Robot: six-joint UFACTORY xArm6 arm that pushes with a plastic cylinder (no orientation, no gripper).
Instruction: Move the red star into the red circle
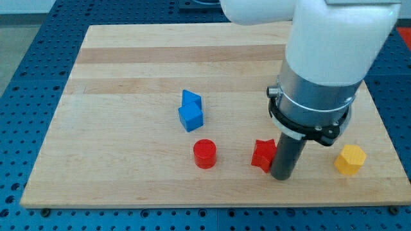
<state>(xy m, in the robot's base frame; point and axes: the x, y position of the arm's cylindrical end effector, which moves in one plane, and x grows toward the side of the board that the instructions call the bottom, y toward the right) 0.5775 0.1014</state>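
The red star (262, 154) lies on the wooden board (128, 77) near the view's bottom, right of centre. The red circle (205, 154), a short red cylinder, stands to the star's left with a clear gap between them. My tip (281, 177) rests on the board right against the star's lower right side. The arm's white and grey body hangs above it and hides the board behind.
Two blue blocks (191, 111) sit touching each other above and left of the red circle. A yellow hexagon block (350, 159) lies near the board's right edge, to the right of my tip. The board's bottom edge runs just below my tip.
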